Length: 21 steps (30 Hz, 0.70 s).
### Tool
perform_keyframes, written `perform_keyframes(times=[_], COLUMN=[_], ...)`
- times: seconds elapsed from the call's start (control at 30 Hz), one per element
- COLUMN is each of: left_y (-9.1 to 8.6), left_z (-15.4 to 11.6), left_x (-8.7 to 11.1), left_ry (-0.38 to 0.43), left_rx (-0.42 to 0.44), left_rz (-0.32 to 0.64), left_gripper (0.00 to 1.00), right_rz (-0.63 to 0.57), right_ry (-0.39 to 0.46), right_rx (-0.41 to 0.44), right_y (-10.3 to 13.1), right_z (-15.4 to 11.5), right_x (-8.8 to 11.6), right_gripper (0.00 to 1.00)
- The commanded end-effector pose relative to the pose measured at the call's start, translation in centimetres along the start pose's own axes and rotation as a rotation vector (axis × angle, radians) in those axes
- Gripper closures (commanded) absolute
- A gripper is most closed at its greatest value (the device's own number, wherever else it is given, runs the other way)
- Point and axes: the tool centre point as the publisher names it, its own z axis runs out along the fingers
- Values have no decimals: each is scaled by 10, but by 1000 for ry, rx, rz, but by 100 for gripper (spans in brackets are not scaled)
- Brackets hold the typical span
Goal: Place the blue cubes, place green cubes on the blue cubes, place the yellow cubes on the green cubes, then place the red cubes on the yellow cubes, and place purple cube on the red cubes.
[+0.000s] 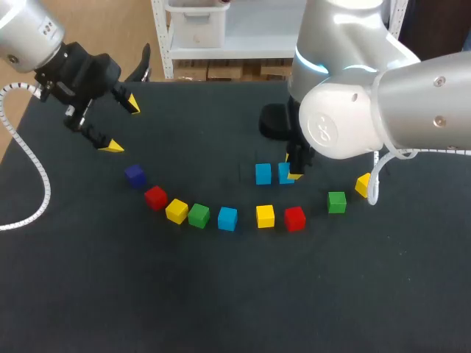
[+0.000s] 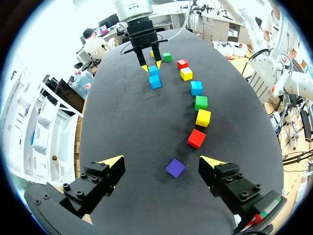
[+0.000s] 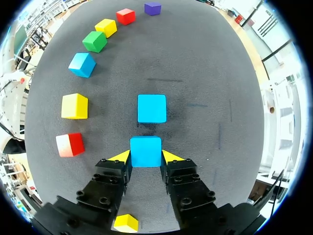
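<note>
Blue cube (image 3: 145, 149) sits on the black table (image 1: 221, 294), clamped between the right gripper's (image 3: 145, 157) fingers and just beside a second blue cube (image 3: 151, 108). Left gripper (image 2: 161, 160) hovers, fingers wide apart, near the dark purple cube (image 2: 175, 168) ending the arc of cubes.

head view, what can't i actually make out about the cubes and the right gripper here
Head view: the right arm's own bulk hides most of the right gripper, so its hold on the gripped blue cube shows better in the wrist views.
Head view: a white cable crosses the edge of the far-right yellow cube.
Left wrist view: that yellow cube is mostly hidden behind the right gripper.
</note>
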Motion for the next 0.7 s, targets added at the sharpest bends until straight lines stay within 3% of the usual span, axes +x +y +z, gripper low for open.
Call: perform_keyframes(times=[0.03, 0.7], left_y=[0, 0], left_z=[0, 0], left_x=[0, 0], left_ry=[0, 0], left_rx=[0, 0], left_rz=[1, 1], left_gripper=[0, 0], right_rz=[1, 5], right_ry=[-1, 0], right_rx=[1, 5], right_y=[0, 0], right_z=[2, 2], right_x=[0, 0], right_gripper=[100, 100])
